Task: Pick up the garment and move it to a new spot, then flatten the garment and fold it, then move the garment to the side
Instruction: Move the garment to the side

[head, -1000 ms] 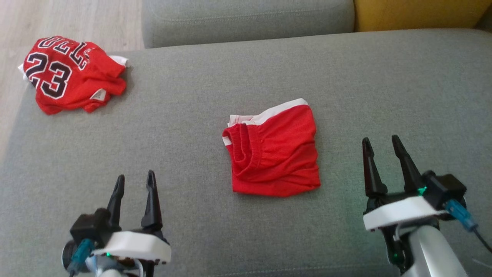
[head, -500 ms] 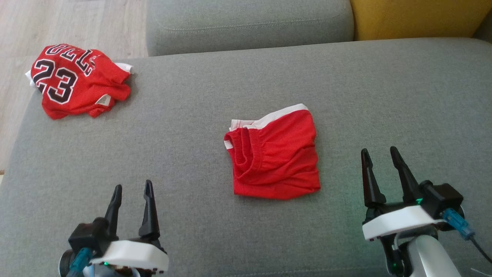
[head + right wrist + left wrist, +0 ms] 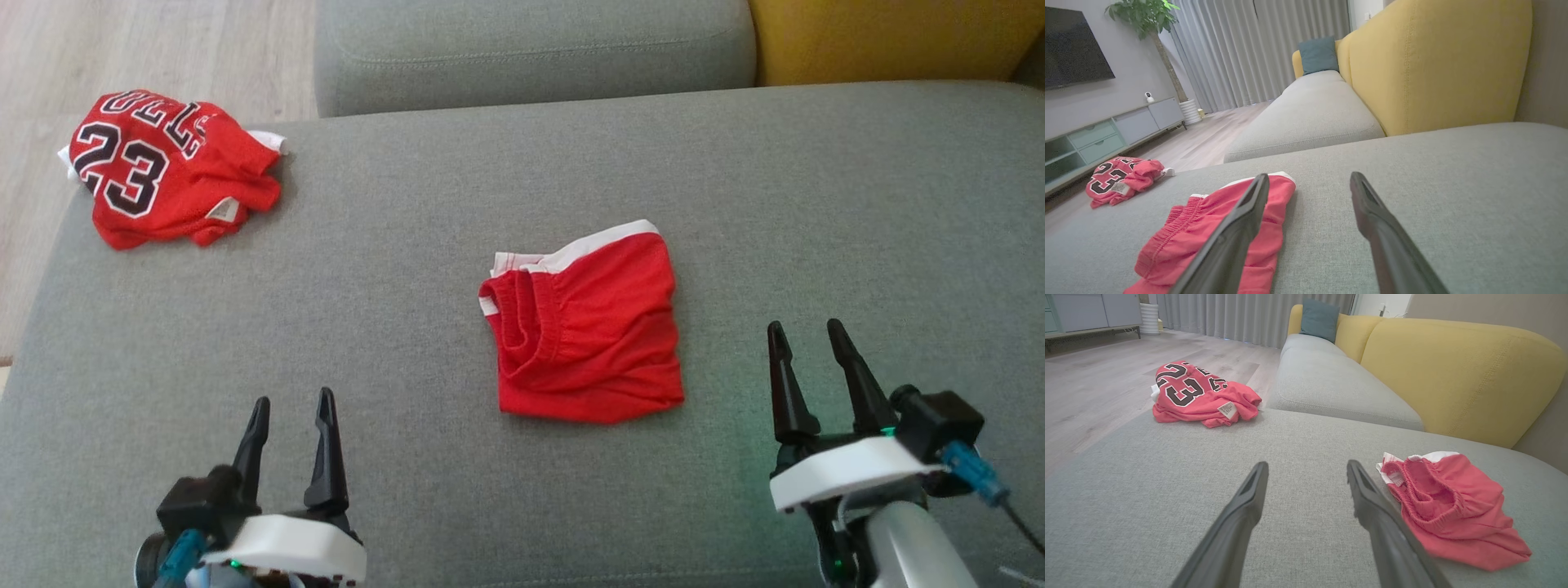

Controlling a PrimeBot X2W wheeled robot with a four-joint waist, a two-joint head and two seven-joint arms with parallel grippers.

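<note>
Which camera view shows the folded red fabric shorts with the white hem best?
The head view: the red shorts lie whole and uncovered on the grey sofa cushion, seen from above. The left wrist view shows the shorts low and slanted, their edge behind a dark finger. In the right wrist view a finger crosses the shorts.

Soft, even daylight noted. Faint shadow cast beside folded red mesh shorts (image 3: 584, 327). Wrist-view edges bent by wide-angle lens.

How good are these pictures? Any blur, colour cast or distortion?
Head view: soft, a green glow on the sofa beside the right hand. Left wrist view: wide-angle stretch, near fingers blurred, shorts look pink. Right wrist view: dimmer, near fingers blurred too.
</note>
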